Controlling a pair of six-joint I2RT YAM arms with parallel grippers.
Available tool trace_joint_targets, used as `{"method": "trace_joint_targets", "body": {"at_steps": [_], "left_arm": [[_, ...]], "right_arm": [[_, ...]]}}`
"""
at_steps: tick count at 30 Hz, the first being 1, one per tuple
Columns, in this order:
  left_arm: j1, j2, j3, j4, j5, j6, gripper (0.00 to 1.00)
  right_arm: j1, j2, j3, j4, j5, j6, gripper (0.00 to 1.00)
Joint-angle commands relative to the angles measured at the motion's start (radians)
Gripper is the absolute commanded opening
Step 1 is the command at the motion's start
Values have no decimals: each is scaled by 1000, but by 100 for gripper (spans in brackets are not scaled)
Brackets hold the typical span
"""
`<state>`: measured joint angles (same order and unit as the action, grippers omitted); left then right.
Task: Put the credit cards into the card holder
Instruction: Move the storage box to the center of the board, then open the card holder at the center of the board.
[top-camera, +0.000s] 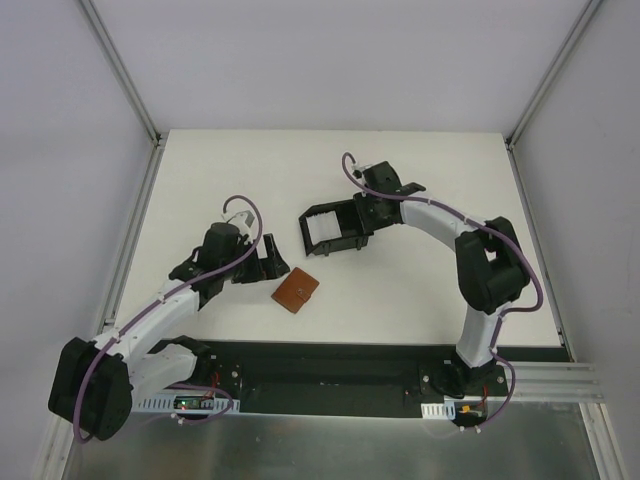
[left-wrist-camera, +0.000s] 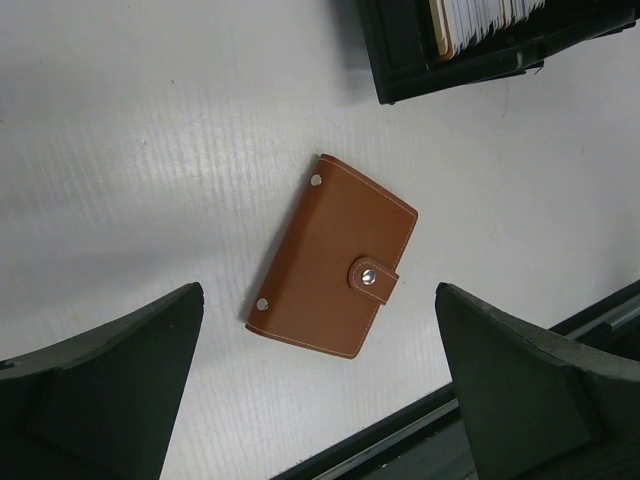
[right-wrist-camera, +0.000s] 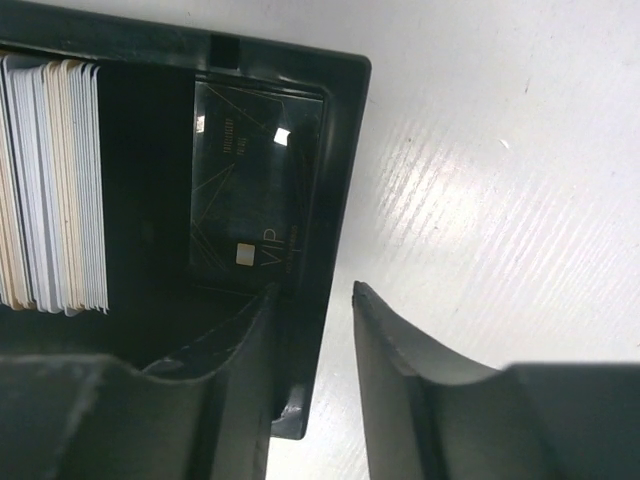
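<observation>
Right jaws: slightly apart, straddling the side wall of the card holder (right-wrist-camera: 345, 150), with one finger (right-wrist-camera: 225, 350) inside and the other (right-wrist-camera: 420, 370) outside. A sliver of counter (right-wrist-camera: 500, 180) shows between the wall and the outer finger, so nothing is clamped. Inside the holder, the credit cards (right-wrist-camera: 55, 180) stand on edge in a pack. Beside them is a dark card (right-wrist-camera: 255, 190) marked "VIP"; its smaller print is unreadable. Left jaws: spread wide, empty, above the closed brown wallet (left-wrist-camera: 335, 255), which lies near the holder.
</observation>
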<state>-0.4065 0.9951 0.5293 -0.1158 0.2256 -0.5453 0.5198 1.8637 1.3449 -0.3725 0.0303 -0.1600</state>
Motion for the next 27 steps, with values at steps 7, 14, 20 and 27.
{"method": "trace_joint_targets", "body": {"at_steps": [7,14,20,27], "left_arm": [[-6,94,-5,36,34,64,99],[-6,187,8,51,76,87,94],[-9,249,9,57,110,93,89],[-9,341,29,80,164,110,86]], "right_arm": [[-52,-141,85,-32,-164,20,56],[-61,-343,-44,13,-252,132,61],[-23,-546,-389,270,-444,338,53],[129,-503,-598,504,-504,559,48]]}}
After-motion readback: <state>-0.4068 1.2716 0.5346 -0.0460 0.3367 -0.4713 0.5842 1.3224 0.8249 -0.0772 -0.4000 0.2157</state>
